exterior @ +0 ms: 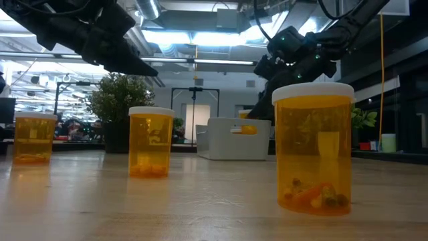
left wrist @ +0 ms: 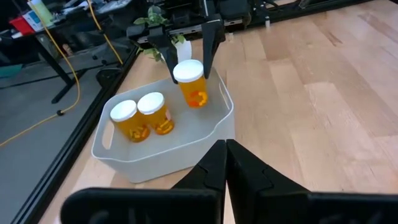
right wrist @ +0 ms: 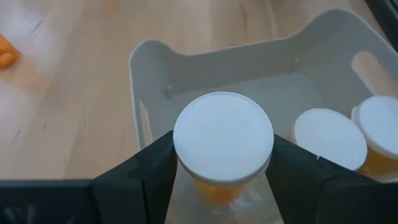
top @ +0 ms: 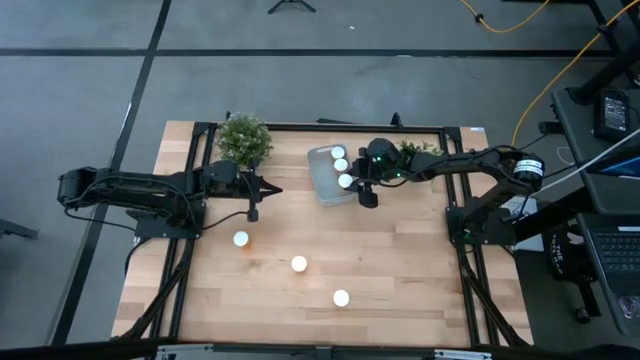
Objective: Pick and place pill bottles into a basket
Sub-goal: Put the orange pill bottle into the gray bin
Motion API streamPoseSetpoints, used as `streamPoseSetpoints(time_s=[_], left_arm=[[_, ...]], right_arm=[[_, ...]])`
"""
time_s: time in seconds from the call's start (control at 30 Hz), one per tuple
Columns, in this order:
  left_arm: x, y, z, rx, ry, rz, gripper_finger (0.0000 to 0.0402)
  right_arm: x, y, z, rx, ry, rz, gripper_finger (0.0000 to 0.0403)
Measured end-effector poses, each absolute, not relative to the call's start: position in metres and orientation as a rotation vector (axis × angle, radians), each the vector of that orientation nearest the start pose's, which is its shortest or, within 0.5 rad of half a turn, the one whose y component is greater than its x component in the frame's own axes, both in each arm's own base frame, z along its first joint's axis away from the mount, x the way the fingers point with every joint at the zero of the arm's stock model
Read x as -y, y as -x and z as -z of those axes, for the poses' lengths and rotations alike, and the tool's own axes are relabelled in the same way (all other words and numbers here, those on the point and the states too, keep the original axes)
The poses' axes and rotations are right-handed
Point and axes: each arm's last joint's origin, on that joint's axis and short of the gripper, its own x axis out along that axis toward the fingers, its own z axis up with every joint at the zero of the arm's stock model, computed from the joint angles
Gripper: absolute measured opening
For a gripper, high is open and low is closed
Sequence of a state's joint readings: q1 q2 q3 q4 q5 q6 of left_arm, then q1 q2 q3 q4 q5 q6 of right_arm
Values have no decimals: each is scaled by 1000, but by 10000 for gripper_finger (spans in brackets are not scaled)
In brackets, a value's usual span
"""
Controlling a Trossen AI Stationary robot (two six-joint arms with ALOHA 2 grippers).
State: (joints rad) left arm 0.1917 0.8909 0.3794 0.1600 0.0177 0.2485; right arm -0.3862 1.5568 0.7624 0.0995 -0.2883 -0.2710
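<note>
The basket is a pale tray at the table's far middle. Two orange pill bottles with white caps stand in it. My right gripper is over the basket's near end, shut on a third bottle. Three more bottles stand upright on the wood nearer the front. My left gripper is shut on nothing, held above the table to the left of the basket. My right gripper pinches the bottle just under its white cap, one finger on each side. The fingers come slanting down from the table's right. The bottle stays upright inside the basket's walls; whether its base touches the floor I cannot tell.
A bushy potted plant stands at the far left of the table and a smaller one behind my right arm. Dark frame rails run along the table's sides. Bare wood lies between the loose bottles.
</note>
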Motion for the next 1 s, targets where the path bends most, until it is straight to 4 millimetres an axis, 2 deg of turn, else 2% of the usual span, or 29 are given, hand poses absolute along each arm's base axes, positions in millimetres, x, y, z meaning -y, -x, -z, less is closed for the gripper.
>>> streamPoseSetpoints(time_s=[0.37,0.8,1.0], left_arm=[[-35,-184,-208,-369,-209,-128,4],[-35,-184,-208,-369,-209,-128,10],[-35,-184,-208,-369,-209,-128,7]], right_arm=[[108,-289,-160,-690,20,-7,221],[109,-290,-161,-683,44,-11,222],[110,-290,-161,-689,50,10,244]])
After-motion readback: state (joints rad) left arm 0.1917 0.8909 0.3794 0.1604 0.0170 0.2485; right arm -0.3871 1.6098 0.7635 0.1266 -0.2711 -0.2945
